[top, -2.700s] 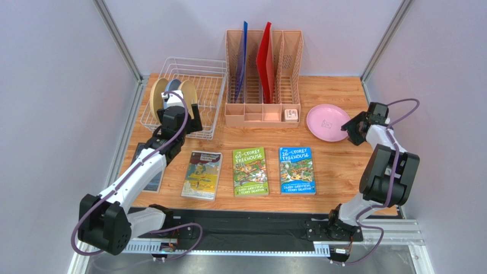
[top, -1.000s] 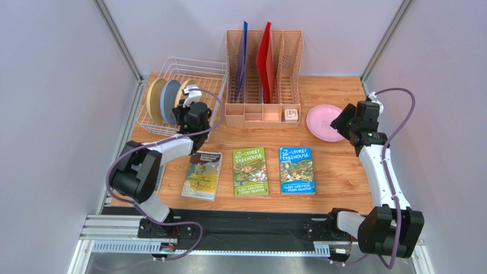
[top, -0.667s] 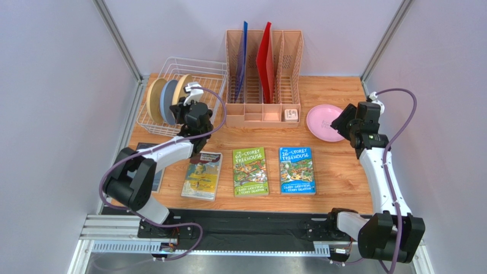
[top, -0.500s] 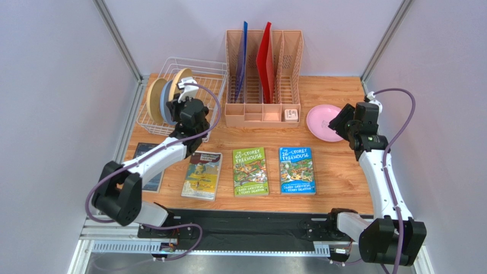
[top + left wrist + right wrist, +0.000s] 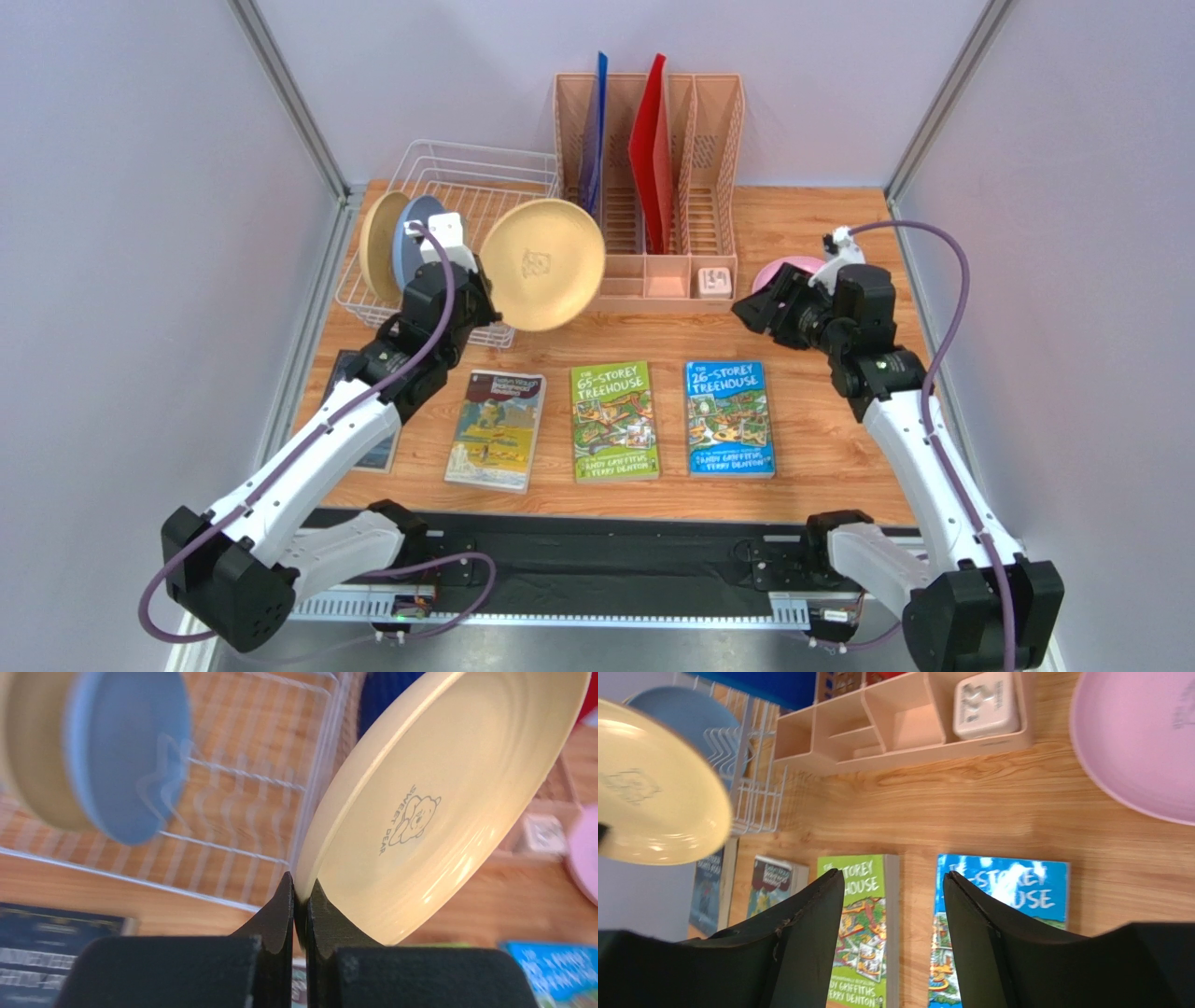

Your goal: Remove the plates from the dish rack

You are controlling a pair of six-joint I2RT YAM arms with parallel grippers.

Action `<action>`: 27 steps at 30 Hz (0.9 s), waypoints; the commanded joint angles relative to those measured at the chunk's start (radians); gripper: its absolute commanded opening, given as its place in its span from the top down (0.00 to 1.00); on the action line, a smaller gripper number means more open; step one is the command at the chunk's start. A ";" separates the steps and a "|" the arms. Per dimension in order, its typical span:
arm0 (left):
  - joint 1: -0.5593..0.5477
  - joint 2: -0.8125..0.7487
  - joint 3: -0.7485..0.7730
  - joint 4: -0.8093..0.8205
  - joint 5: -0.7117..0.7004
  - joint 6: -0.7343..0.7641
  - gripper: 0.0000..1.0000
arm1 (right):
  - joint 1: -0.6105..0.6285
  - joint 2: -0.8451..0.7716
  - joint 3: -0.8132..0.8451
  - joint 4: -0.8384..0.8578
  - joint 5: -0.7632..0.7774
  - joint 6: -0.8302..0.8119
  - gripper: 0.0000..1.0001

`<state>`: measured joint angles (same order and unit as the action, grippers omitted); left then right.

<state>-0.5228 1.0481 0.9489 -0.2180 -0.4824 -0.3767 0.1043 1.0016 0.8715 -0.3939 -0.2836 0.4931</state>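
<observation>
- The left arm (image 5: 323, 434) stretches long from its base at the table's (image 5: 828, 420) 7 o'clock corner, its forearm running toward 1 o'clock and its wrist raised by the near right corner of the dish rack (image 5: 477, 175).
- The left gripper (image 5: 300, 892) has its jaws pinched tight on the rim of a tan plate (image 5: 543, 263). The plate is held in the air, tilted, its printed face turned up toward the top camera.
- From above, that plate overlaps the rack's right edge and the left end of the peach organizer (image 5: 701, 140).
- A second tan plate (image 5: 376, 241) and the light blue plate (image 5: 415, 231) stand on edge in the rack, at its 9 o'clock side.
- The right arm (image 5: 919, 448) rises from the 5 o'clock corner, forearm leaning toward 11 o'clock, wrist bent so the right gripper (image 5: 892, 882) points toward 9 o'clock.
- Its jaws are spread and hold nothing, above the bare table between the blue book and the organizer's right end.
- The pink plate (image 5: 1144, 742) lies flat on the table at 2 o'clock, partly hidden behind that gripper in the top view.
</observation>
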 commanded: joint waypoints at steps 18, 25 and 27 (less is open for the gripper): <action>-0.025 0.162 -0.022 0.032 0.588 -0.298 1.00 | 0.270 0.212 -0.020 0.267 -0.078 0.025 0.39; -0.036 0.199 -0.003 0.032 0.616 -0.295 1.00 | 0.313 0.308 0.014 0.265 -0.040 0.010 0.64; -0.037 0.205 0.001 0.034 0.620 -0.295 1.00 | 0.314 0.322 0.020 0.257 -0.022 0.004 0.80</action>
<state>-0.5507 1.2484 0.8871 -0.2436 0.0982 -0.6498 0.4080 1.3041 0.8417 -0.1764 -0.3489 0.5140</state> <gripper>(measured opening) 0.030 0.328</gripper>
